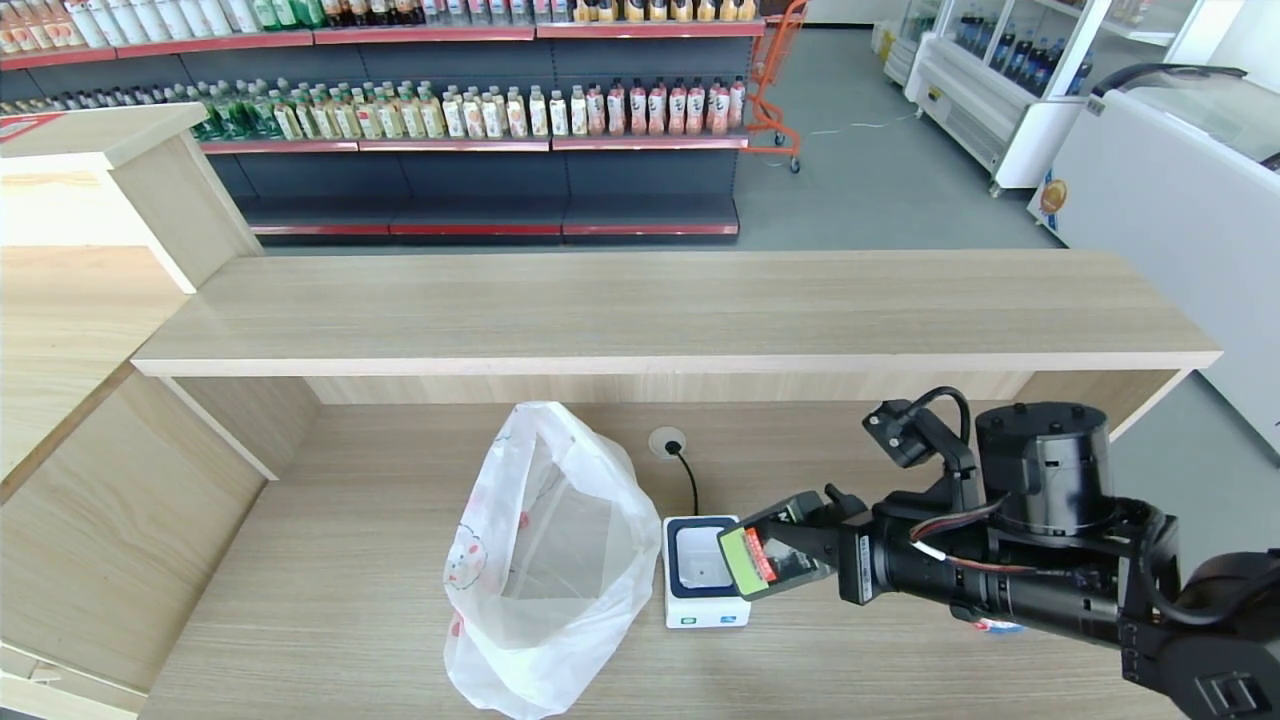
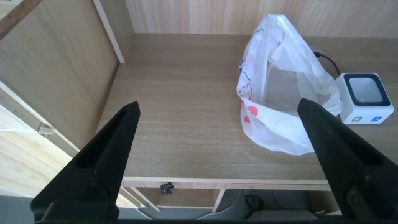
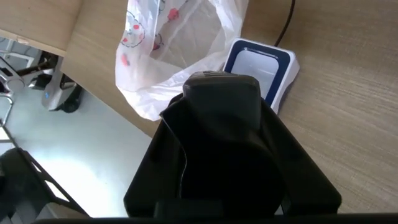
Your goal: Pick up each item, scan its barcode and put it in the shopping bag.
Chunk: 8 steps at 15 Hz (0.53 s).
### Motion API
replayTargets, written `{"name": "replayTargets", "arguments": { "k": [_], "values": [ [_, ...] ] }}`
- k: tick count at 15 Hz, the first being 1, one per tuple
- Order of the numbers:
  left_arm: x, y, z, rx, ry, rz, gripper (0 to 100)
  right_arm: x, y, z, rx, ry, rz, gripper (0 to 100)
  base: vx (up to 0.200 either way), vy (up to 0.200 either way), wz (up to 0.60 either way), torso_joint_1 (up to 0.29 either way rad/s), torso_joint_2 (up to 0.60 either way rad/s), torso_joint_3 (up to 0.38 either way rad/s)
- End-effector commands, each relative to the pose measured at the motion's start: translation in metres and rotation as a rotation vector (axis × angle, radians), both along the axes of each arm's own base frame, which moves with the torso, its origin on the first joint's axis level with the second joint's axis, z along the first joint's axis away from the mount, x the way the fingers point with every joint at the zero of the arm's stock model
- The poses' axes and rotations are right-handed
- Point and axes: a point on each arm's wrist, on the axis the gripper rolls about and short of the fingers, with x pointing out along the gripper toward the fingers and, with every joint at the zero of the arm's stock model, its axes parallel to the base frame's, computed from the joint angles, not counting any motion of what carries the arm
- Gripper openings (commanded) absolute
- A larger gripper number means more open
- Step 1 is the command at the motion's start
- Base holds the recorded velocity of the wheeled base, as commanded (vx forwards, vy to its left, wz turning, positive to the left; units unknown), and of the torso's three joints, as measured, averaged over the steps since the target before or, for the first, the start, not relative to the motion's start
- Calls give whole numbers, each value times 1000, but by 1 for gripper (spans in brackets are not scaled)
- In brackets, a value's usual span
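Your left gripper [image 2: 219, 106] hangs with fingers spread, well apart from the shopping bag [image 1: 545, 560]. The bag stands open just left of the scanner [image 1: 690, 600]. The packet [image 1: 745, 560] hangs over the scanner's right edge, clamped in your right gripper [image 1: 775, 550], the nearer arm; the bag lies leftward.

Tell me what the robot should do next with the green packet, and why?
The right end effector grips the small green-and-red packet at the white square scanner, and the white plastic shopping bag stands open alongside. Probably carry the packet leftward over the bag.
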Motion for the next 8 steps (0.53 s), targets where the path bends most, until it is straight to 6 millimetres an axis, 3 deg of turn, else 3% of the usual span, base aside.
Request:
{"name": "replayTargets", "arguments": {
  "k": [1, 7, 8],
  "values": [
    [0, 0, 0, -1, -1, 0, 100, -3, -2, 2, 14, 4, -7, 0, 0, 0, 0, 0, 0, 0],
    [0, 0, 0, 1, -1, 0, 100, -8, -4, 0, 11, 15, -3, 0, 0, 0, 0, 0, 0, 0],
    [0, 0, 0, 1, -1, 0, 100, -8, -4, 0, 12, 18, -5, 0, -200, 0, 0, 2, -2, -2]
  ]
}}
